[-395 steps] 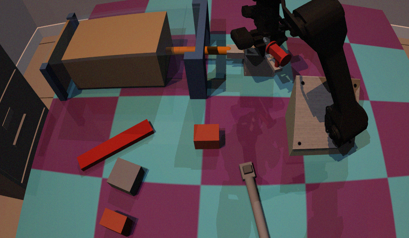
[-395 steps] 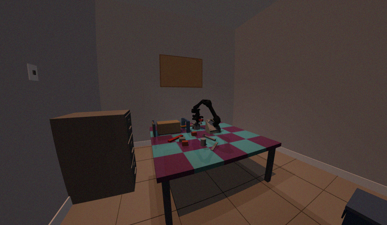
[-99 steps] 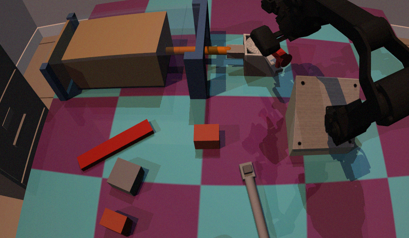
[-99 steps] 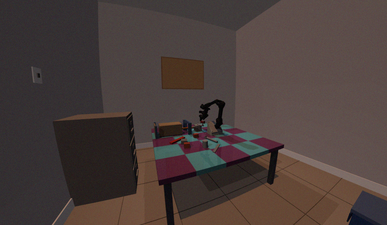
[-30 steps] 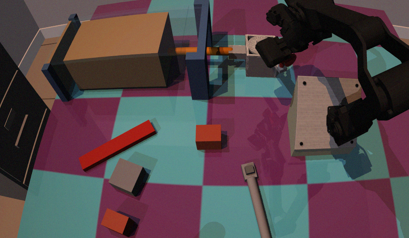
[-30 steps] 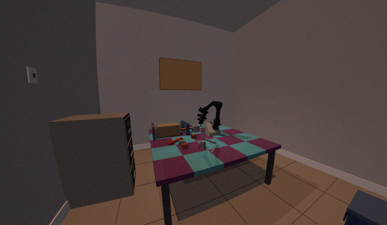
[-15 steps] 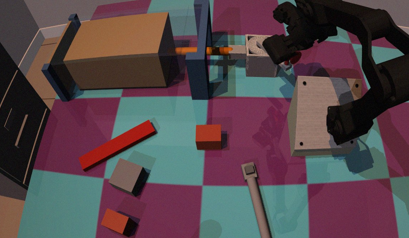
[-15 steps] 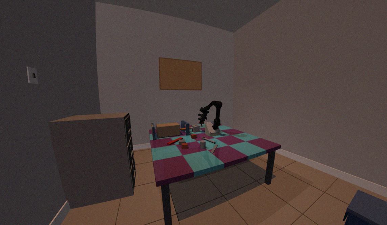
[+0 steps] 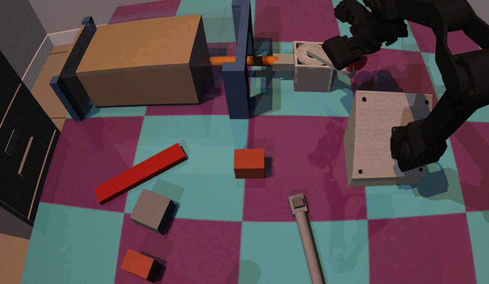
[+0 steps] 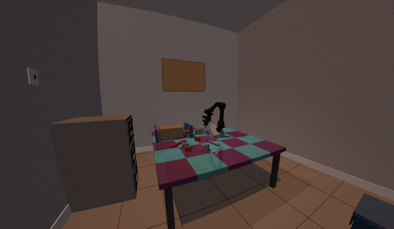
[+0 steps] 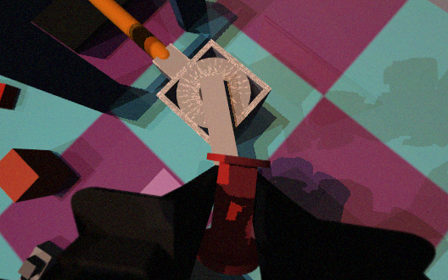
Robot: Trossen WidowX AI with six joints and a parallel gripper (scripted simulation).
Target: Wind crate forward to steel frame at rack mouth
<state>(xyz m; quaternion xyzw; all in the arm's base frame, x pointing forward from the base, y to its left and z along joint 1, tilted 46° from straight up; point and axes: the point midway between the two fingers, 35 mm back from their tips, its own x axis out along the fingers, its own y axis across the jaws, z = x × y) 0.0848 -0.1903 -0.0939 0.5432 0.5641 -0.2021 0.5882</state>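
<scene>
The tan crate [image 9: 143, 45] [image 10: 171, 132] sits flat behind faint clear panels. A gap shows between its front and the blue steel frame [image 9: 236, 93] [image 10: 190, 132]. An orange strap [image 9: 223, 60] [image 11: 117, 16] runs from the crate through the frame to the winch [image 9: 312, 80] [image 11: 187, 95]. The winch handle's pale arm [image 11: 218, 114] lies across the top of the winch; its key end is hidden beneath. My gripper [image 9: 347, 58] [image 11: 234, 173] is shut on the handle's red grip [image 9: 359, 63] [image 11: 232, 212], beside the winch, with a finger on each side.
The arm's pale base block [image 9: 380, 134] stands near the winch. A red bar [image 9: 140, 172], a grey block [image 9: 150, 209], two orange blocks [image 9: 249, 158] [image 9: 137, 264] and a grey square-ended tool [image 9: 309, 240] lie on the bench. A grey cylinder [image 10: 206, 147] and flat bar [image 10: 218, 151] are near the front.
</scene>
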